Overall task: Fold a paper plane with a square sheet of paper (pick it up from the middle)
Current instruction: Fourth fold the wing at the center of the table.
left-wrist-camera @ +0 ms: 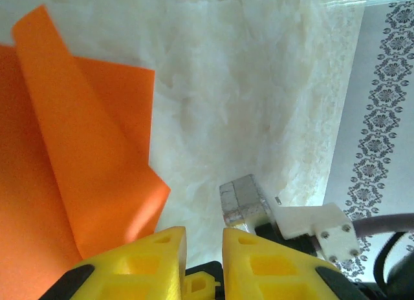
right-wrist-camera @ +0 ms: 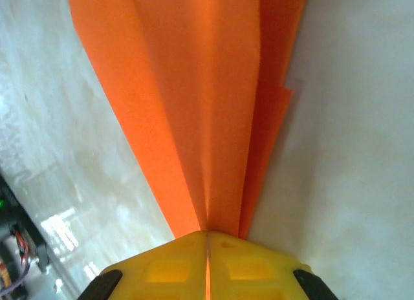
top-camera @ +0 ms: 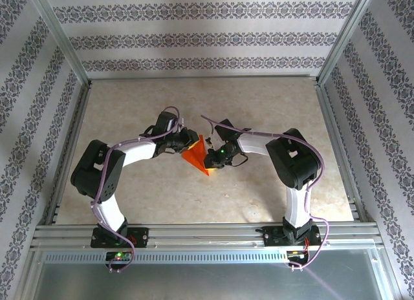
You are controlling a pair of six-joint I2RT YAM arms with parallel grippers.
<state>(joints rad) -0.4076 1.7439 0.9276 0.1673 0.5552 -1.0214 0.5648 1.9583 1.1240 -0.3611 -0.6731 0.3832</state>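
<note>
The bright orange-red sheet of paper [top-camera: 196,154] is folded into a pointed wedge with long creases and rests on the table between the two arms. My right gripper [top-camera: 208,159] is shut on its narrow end. In the right wrist view the paper [right-wrist-camera: 207,86] fans out from the closed yellow fingers [right-wrist-camera: 208,234]. My left gripper [top-camera: 187,139] is on the paper's other side. Seen from the left wrist, its gripper [left-wrist-camera: 204,232] stands slightly open, with bare table showing in the gap. The paper [left-wrist-camera: 84,158] lies just left of the left finger, a loose flap curling up.
A grey block on a white bracket [left-wrist-camera: 246,200] sits close to the right of my left fingers. The beige marble-look table [top-camera: 259,112] is bounded by aluminium rails [top-camera: 194,232] and patterned walls [top-camera: 194,38].
</note>
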